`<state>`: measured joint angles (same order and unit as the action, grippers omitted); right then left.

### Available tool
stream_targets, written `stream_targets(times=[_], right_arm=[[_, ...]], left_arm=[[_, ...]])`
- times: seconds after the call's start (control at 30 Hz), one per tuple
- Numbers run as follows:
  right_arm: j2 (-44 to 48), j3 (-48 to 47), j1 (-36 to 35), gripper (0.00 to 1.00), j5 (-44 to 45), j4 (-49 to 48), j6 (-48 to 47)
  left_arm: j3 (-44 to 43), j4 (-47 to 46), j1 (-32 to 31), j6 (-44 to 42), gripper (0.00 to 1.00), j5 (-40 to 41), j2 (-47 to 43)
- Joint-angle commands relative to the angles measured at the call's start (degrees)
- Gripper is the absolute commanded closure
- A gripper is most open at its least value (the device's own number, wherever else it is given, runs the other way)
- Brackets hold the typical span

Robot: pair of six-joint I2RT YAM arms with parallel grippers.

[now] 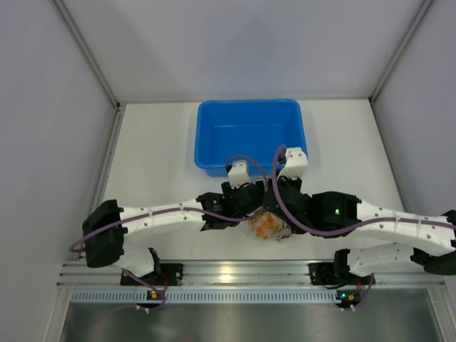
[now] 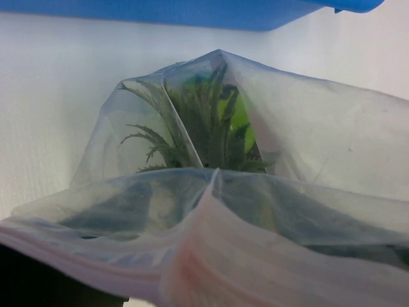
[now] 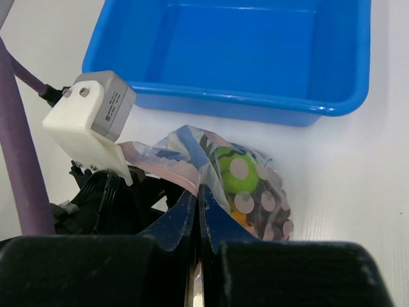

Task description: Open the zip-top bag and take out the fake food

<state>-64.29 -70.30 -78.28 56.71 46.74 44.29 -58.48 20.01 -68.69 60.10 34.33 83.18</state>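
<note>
The zip-top bag (image 1: 269, 228) hangs between my two grippers just in front of the blue tub. The orange pineapple (image 1: 264, 226) shows through it. My right gripper (image 3: 199, 190) is shut on the bag's edge (image 3: 192, 167) by the pink zip strip. Inside the bag (image 3: 252, 185) sit the green round fruit (image 3: 234, 178) and the dark grape bunch (image 3: 275, 214). My left gripper (image 1: 246, 212) holds the strip's other side. In the left wrist view the pink strip (image 2: 217, 256) covers its fingers, and the pineapple's green crown (image 2: 198, 128) stands behind the plastic.
The blue tub (image 1: 249, 104) stands just beyond the bag, with nothing in it. Its near rim (image 3: 230, 105) is close to both grippers. The left wrist camera housing (image 3: 96, 109) sits right beside my right fingers. White walls enclose the table.
</note>
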Motion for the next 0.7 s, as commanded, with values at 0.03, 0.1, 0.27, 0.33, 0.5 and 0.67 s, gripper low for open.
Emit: stream_targets(times=[0.03,0.1,0.27,0.33,0.5,0.67], right_arm=[[4.52,1.74,-1.00,1.00,-0.98,-3.32,0.53],[5.58,3.23,-1.00,1.00,-2.30,-4.81,0.01],[7.69,4.65,-1.00,1.00,-3.53,-4.99,-0.52],[8.48,5.17,-1.00,1.00,-3.80,-4.56,-0.52],[10.41,6.84,-1.00,1.00,-4.06,-4.64,-0.61],[11.21,7.37,0.49,1.00,-4.06,-3.85,-2.19]], left_arm=[[-2.16,-0.32,0.04,-0.33,0.16,0.65,3.30],[-2.25,-0.67,0.04,-0.15,0.17,0.83,4.62],[-0.50,-5.94,0.13,-0.33,0.31,0.31,6.12],[0.03,-8.93,0.13,-0.77,0.37,-0.49,6.73],[-0.67,-11.83,0.13,-2.26,0.65,-0.93,8.14],[-0.94,-12.01,0.04,-3.58,1.00,-1.19,6.30]])
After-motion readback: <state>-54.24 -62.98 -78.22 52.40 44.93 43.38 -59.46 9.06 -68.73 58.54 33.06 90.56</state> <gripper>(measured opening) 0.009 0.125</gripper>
